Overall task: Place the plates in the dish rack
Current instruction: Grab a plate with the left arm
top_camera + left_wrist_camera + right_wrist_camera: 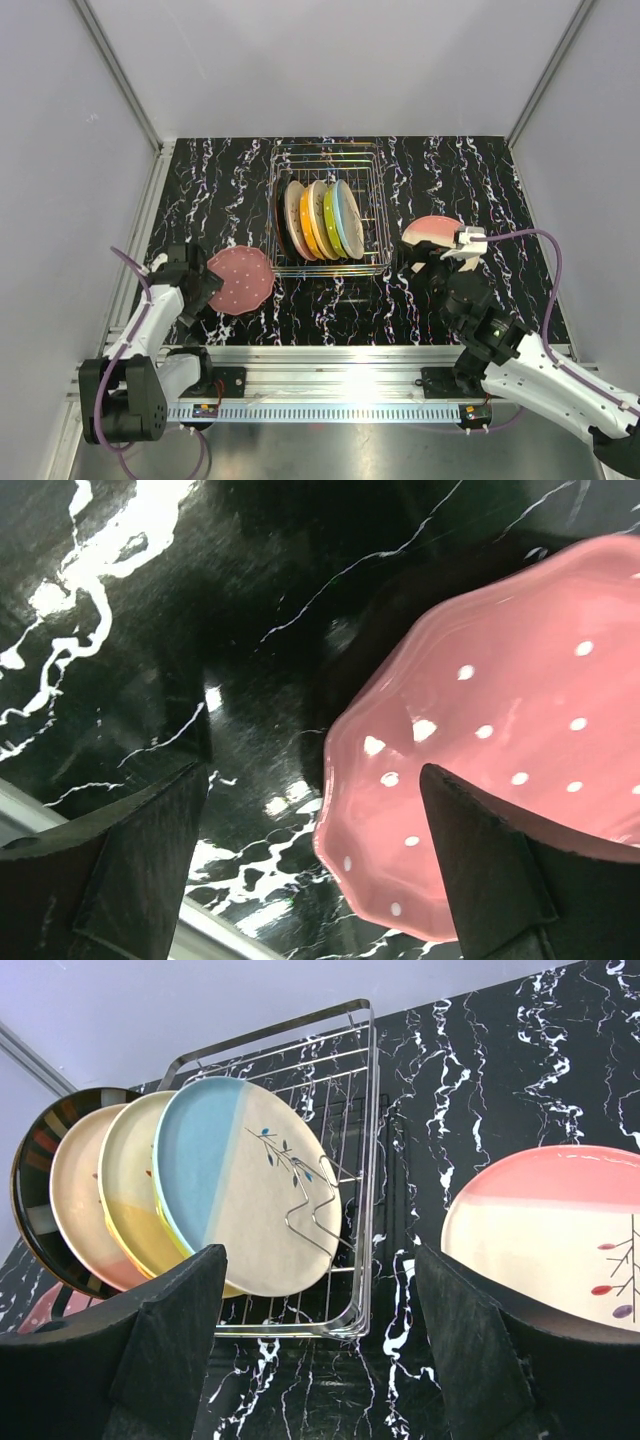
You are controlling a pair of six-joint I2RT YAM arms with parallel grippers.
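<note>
To the left, the left fingers (207,285) stand wide apart at the left rim of the dotted pink plate (241,280) and grip nothing. That plate lies on the counter (220,190), just left of the rack (378,215). If they close on too little of that glossy, scalloped rim, I'd expect the plate to skate across the counter or slip free once lifted. In the rack a row of plates (322,218) leans on edge, black to blue, with bare wires to their right. A plate brought in at a poor angle could knock the blue one or catch on a wire. Right of the rack, the right fingers (432,262) are spread too, with nothing between them. The pink-and-cream plate (432,230) sits just beside them. I can't tell whether it lies flat or tipped. If tipped, a nudge might send it clattering.
</note>
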